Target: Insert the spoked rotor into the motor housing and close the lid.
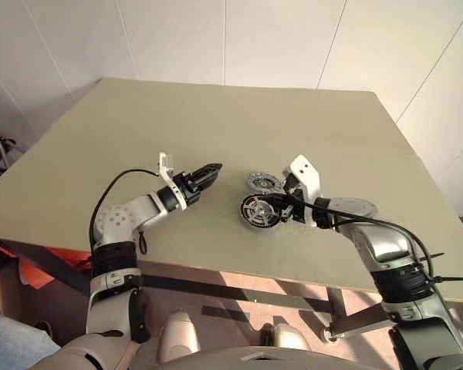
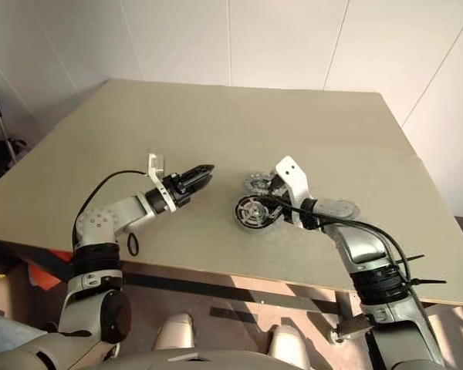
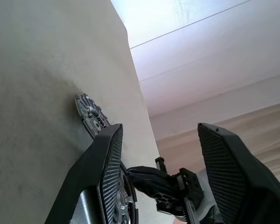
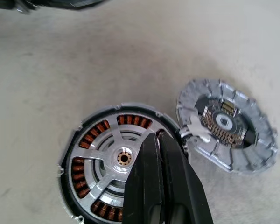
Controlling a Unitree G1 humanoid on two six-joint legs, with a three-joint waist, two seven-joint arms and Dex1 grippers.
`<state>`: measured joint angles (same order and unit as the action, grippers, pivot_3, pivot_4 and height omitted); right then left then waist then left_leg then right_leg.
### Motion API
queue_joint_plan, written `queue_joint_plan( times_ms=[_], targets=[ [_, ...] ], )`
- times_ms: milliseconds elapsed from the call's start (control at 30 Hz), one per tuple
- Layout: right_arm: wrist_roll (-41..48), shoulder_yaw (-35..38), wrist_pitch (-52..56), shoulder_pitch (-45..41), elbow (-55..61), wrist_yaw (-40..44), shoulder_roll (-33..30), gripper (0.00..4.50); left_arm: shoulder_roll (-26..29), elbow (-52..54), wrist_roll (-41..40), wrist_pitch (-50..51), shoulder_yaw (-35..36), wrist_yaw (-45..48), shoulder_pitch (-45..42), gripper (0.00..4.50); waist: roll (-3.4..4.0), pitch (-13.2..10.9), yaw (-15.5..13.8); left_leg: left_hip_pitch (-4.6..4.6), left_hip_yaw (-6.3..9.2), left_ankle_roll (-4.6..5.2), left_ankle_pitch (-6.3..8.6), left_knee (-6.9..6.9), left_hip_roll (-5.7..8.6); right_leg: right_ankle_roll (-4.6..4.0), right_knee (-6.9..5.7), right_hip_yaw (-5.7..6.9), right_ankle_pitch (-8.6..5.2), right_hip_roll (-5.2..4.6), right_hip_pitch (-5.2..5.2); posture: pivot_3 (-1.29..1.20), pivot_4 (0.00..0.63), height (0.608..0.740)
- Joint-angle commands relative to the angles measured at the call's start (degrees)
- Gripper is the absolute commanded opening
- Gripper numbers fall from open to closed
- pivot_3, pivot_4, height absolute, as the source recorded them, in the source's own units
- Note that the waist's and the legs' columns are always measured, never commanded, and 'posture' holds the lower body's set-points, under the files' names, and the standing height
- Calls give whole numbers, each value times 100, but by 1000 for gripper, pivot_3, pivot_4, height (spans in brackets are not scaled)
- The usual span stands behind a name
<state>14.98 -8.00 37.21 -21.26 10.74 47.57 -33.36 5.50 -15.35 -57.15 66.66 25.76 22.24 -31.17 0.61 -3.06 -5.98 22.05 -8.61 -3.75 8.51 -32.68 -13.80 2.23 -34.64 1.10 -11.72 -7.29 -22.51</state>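
1. The spoked rotor (image 4: 114, 161) sits in the motor housing (image 4: 69, 186) on the table (image 1: 216, 131); the lid (image 4: 226, 126) lies just beside it.
2. Risk: clenched right fingers (image 4: 161, 186) pressing on the rotor's rim could tilt it or skid the housing into the lid.
3. Left fingers (image 3: 107, 172) stand apart, empty, nearby.

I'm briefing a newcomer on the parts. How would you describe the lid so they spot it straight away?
On the beige table, by the right gripper, lies the black-rimmed motor housing. The lid is the silver-grey disc right beside it, with a dark centre and no copper windings.
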Motion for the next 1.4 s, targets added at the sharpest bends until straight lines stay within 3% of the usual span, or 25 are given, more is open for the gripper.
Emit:
queue_joint_plan(
  times_ms=[33, 200, 400, 967, 1033, 1200, 1400],
  targets=[
    [-140, -206, -585, -286, 629, 847, -761, 0, 47, 13, -15, -133, -70, 84, -63, 2716, -1, 1, -7, 1, 0, 0, 0, 2, 0, 0, 1, 0, 0, 0, -1, 0, 0, 740],
    [-700, -855, -1497, -333, 406, 1783, -1600, 0, 82, -86, 83, -269, -209, 169, -88, 2716, -4, 0, -12, -1, 0, 2, 1, 4, -2, 4, 6, 1, -4, 2, 4, 0, 0, 740],
    [-1416, -1450, -2469, -430, -103, 2088, -1620, 1888, 96, -50, 85, -306, -298, 200, -43, 2765, -4, 0, 3, 0, 0, 4, 2, -8, -1, 2, -5, -1, -3, 0, 2, 0, 0, 740],
    [-1965, -1600, -3046, -522, -856, 2244, -1165, 1888, 82, 197, 30, -350, -236, 51, 229, 2765, -5, 0, 36, -5, 0, 9, 5, -14, -2, -1, -8, -1, -2, 1, 8, 0, 0, 740],
    [-1936, -1631, -3021, -424, -732, 2333, -1189, 1517, 97, 164, 42, -369, -235, 52, 207, 2765, -5, 0, 36, -7, 0, 9, 5, -14, -2, -1, -8, -1, -2, 1, 10, 0, 0, 740],
    [-2096, -1662, -3131, -409, -663, 2324, -1204, 32, 102, 120, 59, -400, -255, 57, 185, 2765, -7, 1, 31, -8, 0, 10, 6, -14, -4, -2, -7, 0, -2, 1, 13, 0, 0, 740],
    [-2341, -1662, -3151, -589, -1009, 2163, -1042, 32, 80, 99, 70, -439, -284, 57, 193, 2765, -8, 2, 47, -14, 0, 11, 6, -19, -3, -3, -10, -1, -1, 1, 18, 0, 0, 740]
  ],
)
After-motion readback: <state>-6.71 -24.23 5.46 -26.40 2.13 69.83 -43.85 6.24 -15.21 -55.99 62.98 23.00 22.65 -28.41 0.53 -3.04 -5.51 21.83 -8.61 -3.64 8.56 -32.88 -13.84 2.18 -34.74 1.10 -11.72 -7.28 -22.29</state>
